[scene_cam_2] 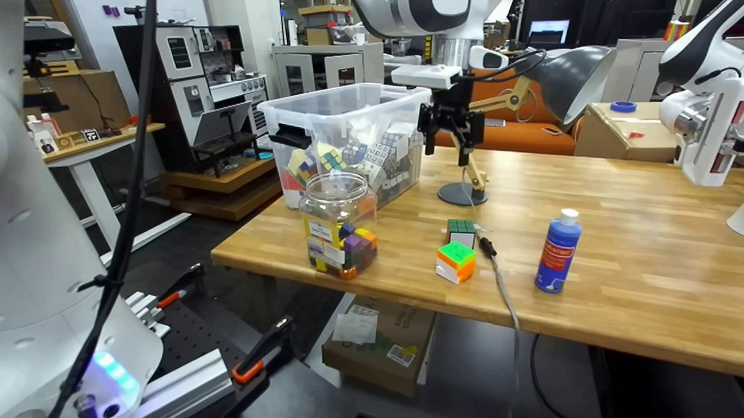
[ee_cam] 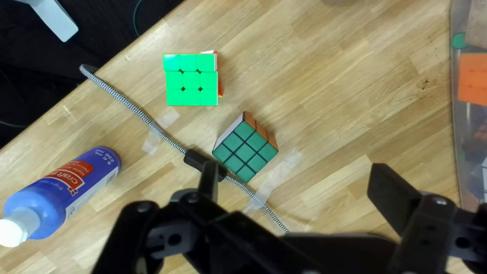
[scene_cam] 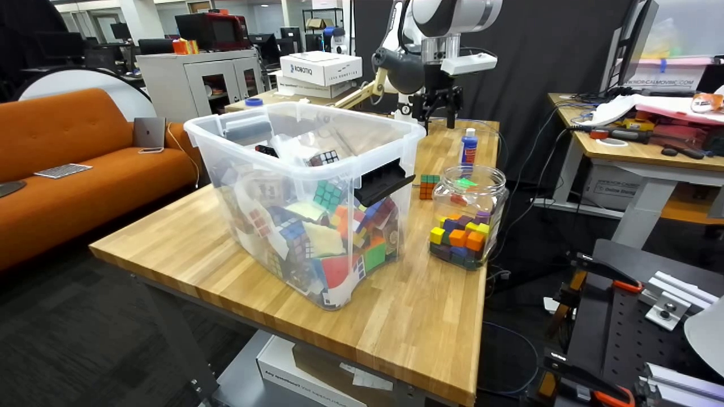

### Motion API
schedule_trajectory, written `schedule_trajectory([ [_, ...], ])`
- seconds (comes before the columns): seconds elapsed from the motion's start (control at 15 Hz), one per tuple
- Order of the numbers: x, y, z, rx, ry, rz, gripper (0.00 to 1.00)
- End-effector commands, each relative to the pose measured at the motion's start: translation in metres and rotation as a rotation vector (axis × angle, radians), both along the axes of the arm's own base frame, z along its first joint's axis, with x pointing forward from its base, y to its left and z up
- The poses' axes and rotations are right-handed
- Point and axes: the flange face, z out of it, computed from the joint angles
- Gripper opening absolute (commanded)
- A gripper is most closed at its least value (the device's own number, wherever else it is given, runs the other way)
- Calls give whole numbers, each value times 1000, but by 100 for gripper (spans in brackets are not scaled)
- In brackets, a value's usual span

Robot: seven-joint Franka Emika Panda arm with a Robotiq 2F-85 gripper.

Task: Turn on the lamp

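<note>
Fingers (ee_cam: 393, 199) spread, released, above worktop (scene_cam_2: 642, 255). In an exterior view, lamp shade (scene_cam_2: 565, 79) right of them; in wrist view, one finger partly hides switch (ee_cam: 194, 158).

An orange sofa (scene_cam: 102, 189) stands on dark carpet (scene_cam: 68, 328), a grey cabinet (scene_cam: 164, 85) behind. Black curtaining (scene_cam: 543, 73) hangs beyond the table (scene_cam: 418, 322).

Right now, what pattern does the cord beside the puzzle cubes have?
The cord has a fine black-and-white woven pattern, clearest in the wrist view.
</note>
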Motion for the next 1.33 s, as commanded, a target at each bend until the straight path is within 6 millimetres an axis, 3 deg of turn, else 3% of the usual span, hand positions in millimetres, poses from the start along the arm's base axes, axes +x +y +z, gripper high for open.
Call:
schedule_trajectory([
  [0.0, 1, 0, 1, 0, 0, -1, 100],
  [0.27, 5, -3, 2, -7, -24, -12, 100],
  [0.6, 34, -22, 4, 37, -91, -71, 100],
  [0.73, 47, -32, -6, 63, -89, -104, 100],
  [1.0, 71, -56, -45, 64, -75, -174, 100],
  [1.27, 94, -81, -65, 39, -87, -266, 100],
])
